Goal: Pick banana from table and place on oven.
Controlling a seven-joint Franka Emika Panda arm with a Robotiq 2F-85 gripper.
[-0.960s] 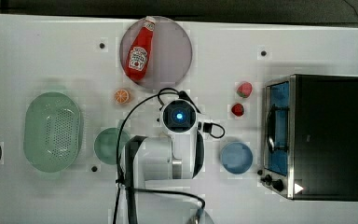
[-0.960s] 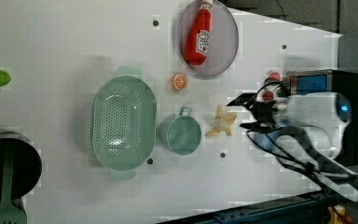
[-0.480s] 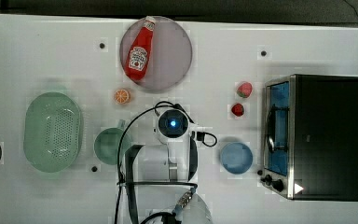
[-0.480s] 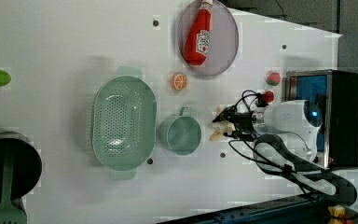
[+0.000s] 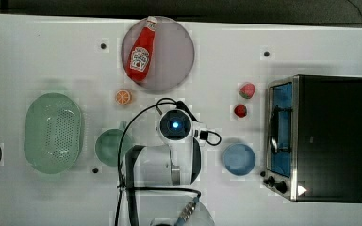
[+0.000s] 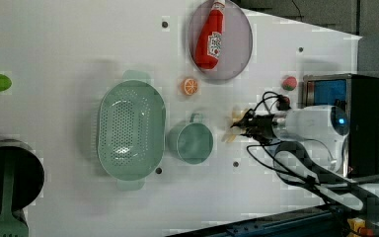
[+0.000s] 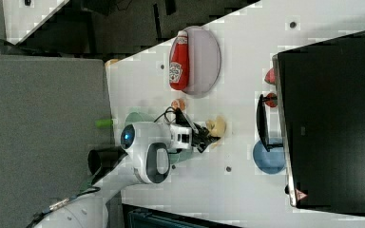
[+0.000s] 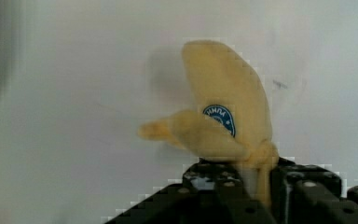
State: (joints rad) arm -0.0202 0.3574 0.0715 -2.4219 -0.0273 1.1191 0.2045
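White table [image 5: 37, 47] spreads under me, dotted with small dark holes, and my arm reaches across its middle. A second ago my claw [image 6: 242, 127] hung wide open just beside the banana; since then my arm has moved toward the left view's left, and the jaws have come in on the banana [image 8: 223, 116]. In the wrist view its knotted stem end sits pinched between my black fingers [image 8: 223, 186], the pale yellow body and its blue sticker sticking out ahead of them. So I am clenched on the banana, which lies low against the table; I cannot tell whether it has left the surface. In the right view it shows cream-coloured at my fingertips [image 7: 216, 127].

Around me: the green cup [image 5: 111, 147] sits just beside my wrist on the top view's left, with the green colander [image 5: 52, 133] beyond it. An orange slice [image 5: 123, 97] lies near the grey plate [image 5: 176, 52] that carries the ketchup bottle [image 5: 140, 49]. The oven [image 5: 330, 136] stands well apart at the top view's right, its black top bare. Between me and it are a blue bowl [image 5: 239, 159] and two strawberries [image 5: 247, 90].
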